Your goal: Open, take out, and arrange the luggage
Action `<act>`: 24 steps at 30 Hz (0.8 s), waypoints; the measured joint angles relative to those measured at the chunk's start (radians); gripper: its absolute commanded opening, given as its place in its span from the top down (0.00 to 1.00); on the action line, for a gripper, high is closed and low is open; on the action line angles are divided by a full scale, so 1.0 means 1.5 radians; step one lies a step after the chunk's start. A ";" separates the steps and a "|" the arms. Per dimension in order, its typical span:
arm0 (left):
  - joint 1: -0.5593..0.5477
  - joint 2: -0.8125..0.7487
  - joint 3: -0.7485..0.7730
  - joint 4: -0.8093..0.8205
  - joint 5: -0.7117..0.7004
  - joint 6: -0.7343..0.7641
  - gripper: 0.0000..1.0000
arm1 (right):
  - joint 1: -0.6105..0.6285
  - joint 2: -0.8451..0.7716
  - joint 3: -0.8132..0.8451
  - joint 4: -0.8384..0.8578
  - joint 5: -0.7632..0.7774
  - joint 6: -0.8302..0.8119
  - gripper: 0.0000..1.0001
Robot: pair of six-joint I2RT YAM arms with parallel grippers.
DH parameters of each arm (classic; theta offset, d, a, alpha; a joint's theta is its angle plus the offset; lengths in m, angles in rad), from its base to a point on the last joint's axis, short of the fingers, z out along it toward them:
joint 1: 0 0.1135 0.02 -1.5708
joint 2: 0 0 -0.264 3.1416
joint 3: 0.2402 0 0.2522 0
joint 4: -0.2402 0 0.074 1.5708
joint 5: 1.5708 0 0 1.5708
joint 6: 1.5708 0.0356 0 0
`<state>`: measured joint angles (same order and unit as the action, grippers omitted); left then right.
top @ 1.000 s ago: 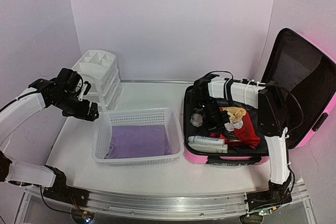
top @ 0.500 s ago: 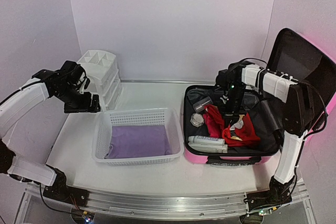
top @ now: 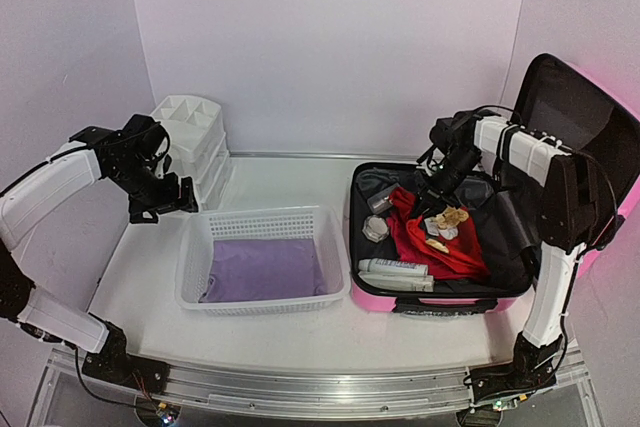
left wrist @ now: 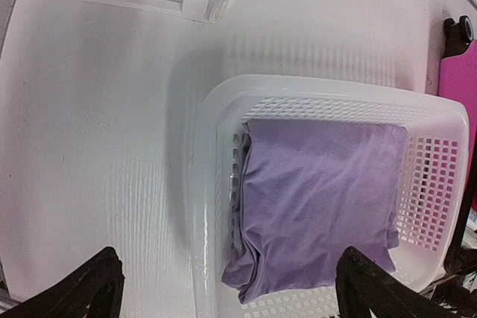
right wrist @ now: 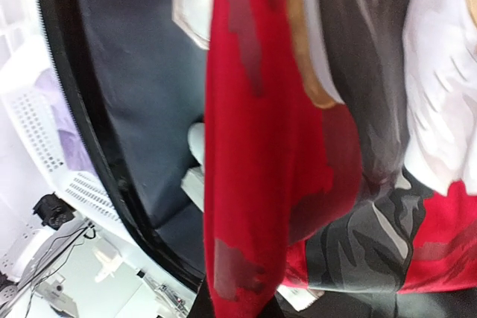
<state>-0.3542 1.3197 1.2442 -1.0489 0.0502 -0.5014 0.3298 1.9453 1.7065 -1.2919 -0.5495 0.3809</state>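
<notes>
Lying open on the right side of the bench (top: 280,182), the pink luggage (top: 372,297) has its lid standing up by the right wall, with the black inside facing the room. The right claw (top: 437,190) is raised above the luggage, over the back part of the open half, a little left of the middle. Its fingers are pressed together and they pinch a red cloth (top: 425,242). The red cloth runs from the claw down across the middle of the luggage. In the right wrist view the red cloth fills most of the picture, with the black lining beside it. A white tube (top: 395,269) lies along the front wall of the luggage, just in front of the red cloth. The left claw (top: 168,209) is well apart from the luggage, on the far left side. It hangs in the air with its fingers spread wide and holds nothing. It is just beside the back left corner of a white basket (top: 262,222), and a white drawer box (top: 190,142) stands behind it. A folded purple cloth (top: 265,269) lies flat in the basket. The basket sits between the left claw and the luggage, close to the luggage's left wall.
</notes>
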 measured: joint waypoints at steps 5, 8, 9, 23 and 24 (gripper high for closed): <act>0.000 -0.004 -0.002 0.007 -0.017 0.029 0.01 | -0.002 0.024 0.017 0.004 -0.035 -0.005 1.00; 0.000 -0.030 -0.014 0.035 -0.030 0.059 0.01 | -0.005 0.026 0.020 0.004 -0.058 -0.013 1.00; 0.000 -0.042 -0.020 0.046 -0.032 0.070 0.01 | -0.006 0.026 0.024 0.004 -0.067 -0.017 1.00; 0.000 -0.157 -0.166 0.180 0.033 0.110 0.01 | 0.013 -0.033 0.071 0.007 -0.150 -0.023 1.00; 0.000 -0.157 -0.178 0.184 0.038 0.110 0.01 | 0.020 -0.039 0.080 0.007 -0.152 -0.021 1.00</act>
<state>-0.3542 1.0847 0.9779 -0.7731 0.1066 -0.3370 0.3599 1.8870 1.8259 -1.2819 -0.7773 0.3492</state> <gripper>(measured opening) 0.993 0.058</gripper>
